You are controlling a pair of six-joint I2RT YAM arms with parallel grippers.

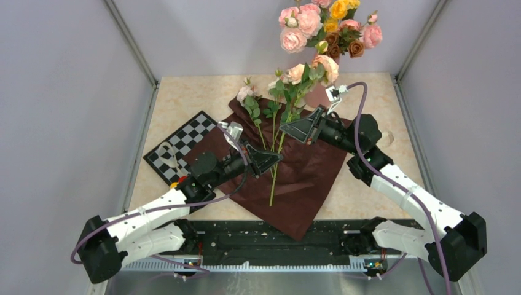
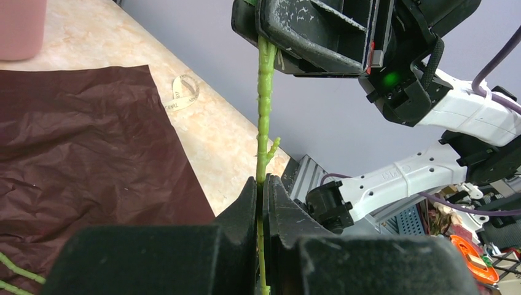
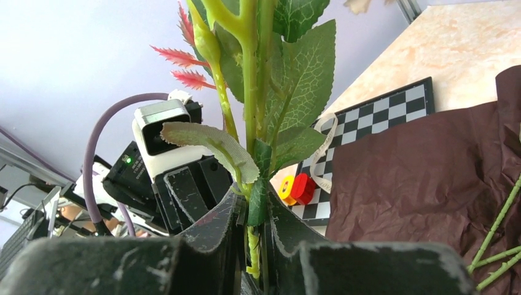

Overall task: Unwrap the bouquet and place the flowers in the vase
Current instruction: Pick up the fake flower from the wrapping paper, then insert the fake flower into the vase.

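The bouquet lies unwrapped: its dark red paper (image 1: pixel 307 178) is spread flat on the table. One of the flowers (image 1: pixel 307 74), with peach blooms and green leaves, is held up above the paper by its long stem (image 2: pixel 264 117). My left gripper (image 1: pixel 279 157) is shut on the lower stem (image 2: pixel 263 184). My right gripper (image 1: pixel 284 130) is shut higher up, on the stem and a leaf (image 3: pixel 257 212). Other small pale-bloomed flowers lie on the paper. The salmon-pink vase (image 1: pixel 319 96) stands behind, partly hidden by leaves; its base shows in the left wrist view (image 2: pixel 21 27).
Larger pink, yellow and brown roses (image 1: pixel 325 27) rise at the back. A checkerboard (image 1: pixel 184 144) with a cream ribbon (image 1: pixel 166 153) and red and yellow pieces (image 3: pixel 295 187) lies left of the paper. Another ribbon loop (image 2: pixel 184 92) lies right of it.
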